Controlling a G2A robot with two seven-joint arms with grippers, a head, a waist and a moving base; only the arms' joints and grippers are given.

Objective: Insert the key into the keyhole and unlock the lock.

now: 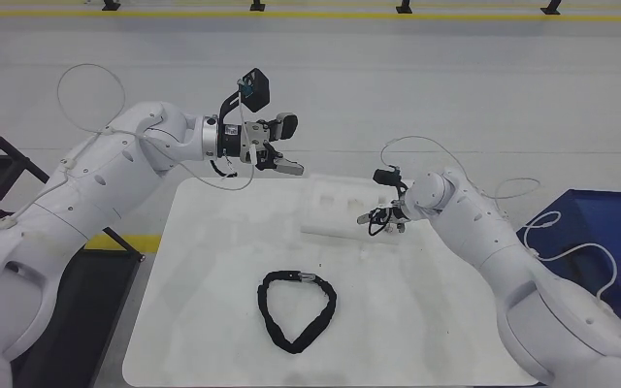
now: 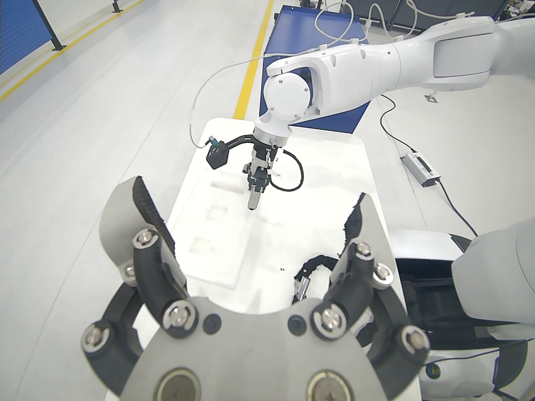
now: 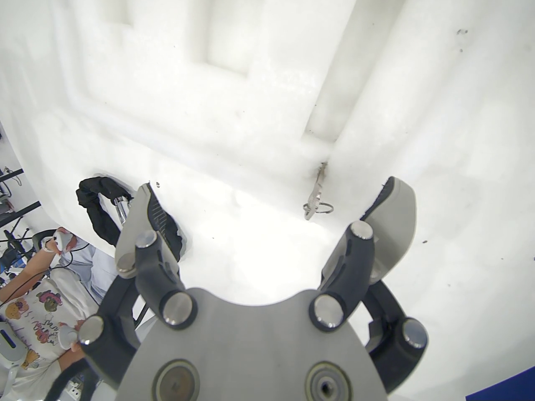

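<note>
Silver key lies by the foam block, just ahead of the right gripper, whose jaws stand wide.

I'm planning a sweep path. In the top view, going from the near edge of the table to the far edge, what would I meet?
black chain lock → white foam tray → left gripper, open at the table's far edge.
</note>
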